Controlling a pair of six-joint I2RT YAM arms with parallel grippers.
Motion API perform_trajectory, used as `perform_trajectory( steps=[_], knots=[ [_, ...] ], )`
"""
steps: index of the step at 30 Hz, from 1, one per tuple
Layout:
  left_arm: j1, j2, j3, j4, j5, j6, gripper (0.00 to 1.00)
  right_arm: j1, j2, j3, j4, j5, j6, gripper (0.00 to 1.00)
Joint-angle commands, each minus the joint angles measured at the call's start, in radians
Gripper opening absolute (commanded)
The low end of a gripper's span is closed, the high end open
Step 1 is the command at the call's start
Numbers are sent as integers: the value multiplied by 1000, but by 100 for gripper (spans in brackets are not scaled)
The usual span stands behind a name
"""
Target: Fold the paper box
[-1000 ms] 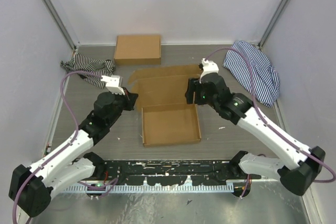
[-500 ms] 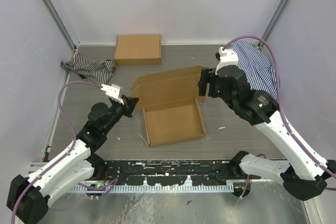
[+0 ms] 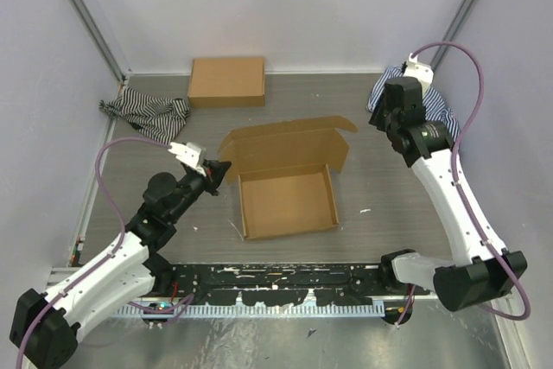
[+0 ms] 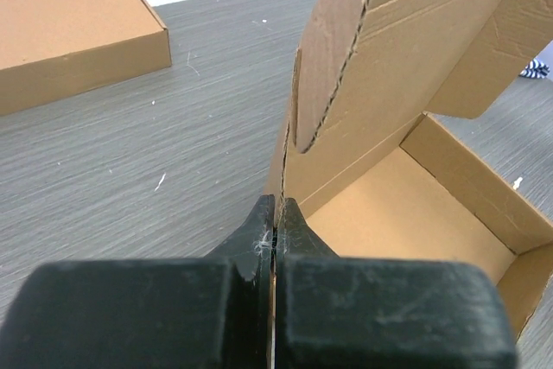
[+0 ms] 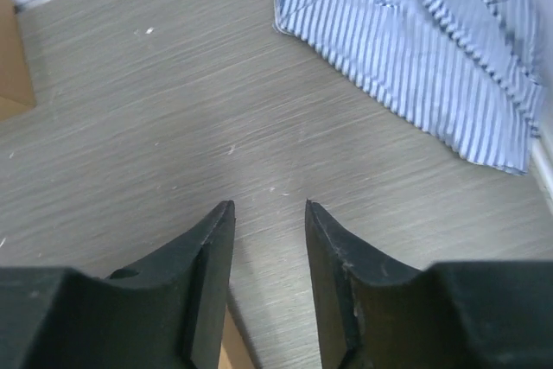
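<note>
Left of centre in the top view, the left gripper point(image 4: 275, 218) is clamped shut on the left lid flap of the paper box point(image 3: 289, 203), which sits mid-table with its lid point(image 3: 285, 140) raised behind. That pinch should hold firm as an anchor. Farther off, upper right, the right gripper point(image 5: 268, 213) hangs part-open and empty near the blue striped cloth point(image 5: 415, 49). It probably should catch the lid's far edge and fold it forward evenly.

paper box point(image 3: 285, 200) — matt brown cardboard | table point(image 3: 371, 239) — grey woodgrain | striped garment point(image 5: 415, 32) — soft cloth
</note>
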Motion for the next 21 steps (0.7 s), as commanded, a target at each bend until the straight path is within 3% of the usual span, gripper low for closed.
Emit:
perform_trajectory(
  steps=[1,4,10,16,21],
  knots=[
    [-21,13,-16,74,-11,44,0,-58,74,43,116,-332,-72,46],
    [-44,46,-11,78,-5,60,0,-59,127,57,177,-585,-107,53],
    [-72,58,-20,78,-31,78,1,-57,191,81,238,-818,-110,55],
    [-81,27,1,3,-81,29,34,-47,165,45,164,-852,-123,48],
    [-80,-64,19,-117,-111,-54,46,-42,66,-65,129,-872,-127,46]
  ],
)
